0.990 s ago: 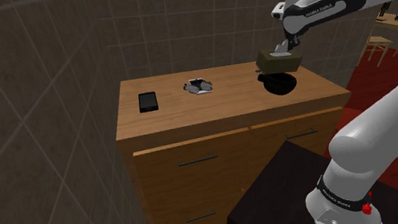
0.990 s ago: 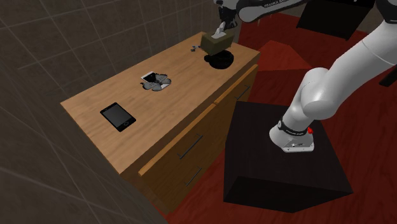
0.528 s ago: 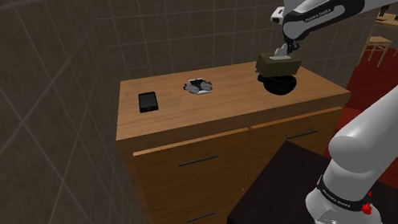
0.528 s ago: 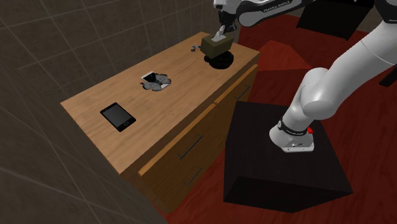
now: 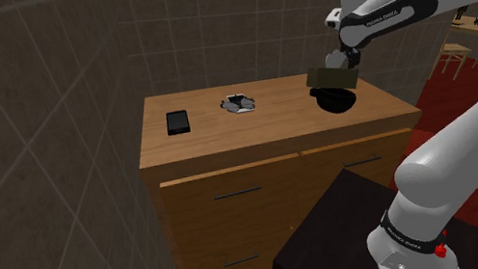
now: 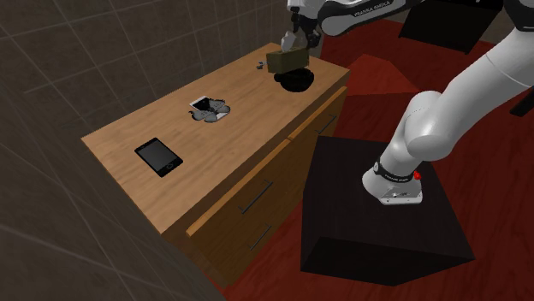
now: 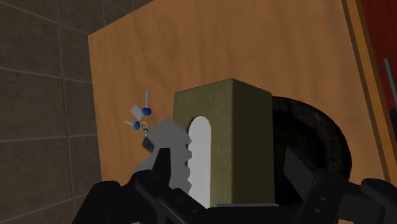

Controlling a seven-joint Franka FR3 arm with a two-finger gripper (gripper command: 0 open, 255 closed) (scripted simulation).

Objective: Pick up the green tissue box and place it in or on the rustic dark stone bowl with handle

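The olive-green tissue box (image 5: 329, 77) (image 6: 286, 60) rests tilted on the rim of the dark stone bowl (image 5: 334, 101) (image 6: 296, 81), at the far right end of the wooden dresser top (image 5: 228, 136). My gripper (image 5: 340, 61) (image 6: 294, 44) hangs just over the box. In the wrist view the box (image 7: 230, 137) with its white tissue stands between the two black fingers (image 7: 299, 170), which are spread apart with a small gap to the box's side. The bowl (image 7: 315, 137) shows behind the box, and my gripper (image 7: 229, 173) is open.
A black phone (image 5: 177, 121) (image 6: 158, 156) lies at the dresser's left end. A grey crumpled object with a white card (image 5: 239, 102) (image 6: 209, 109) sits mid-top. Small keys with blue tags (image 7: 141, 121) lie near the bowl. The black stand (image 5: 339, 231) is in front of the drawers.
The box came down from above the bowl and now rests on it, tipped over to one side. The fingers have parted from the box.
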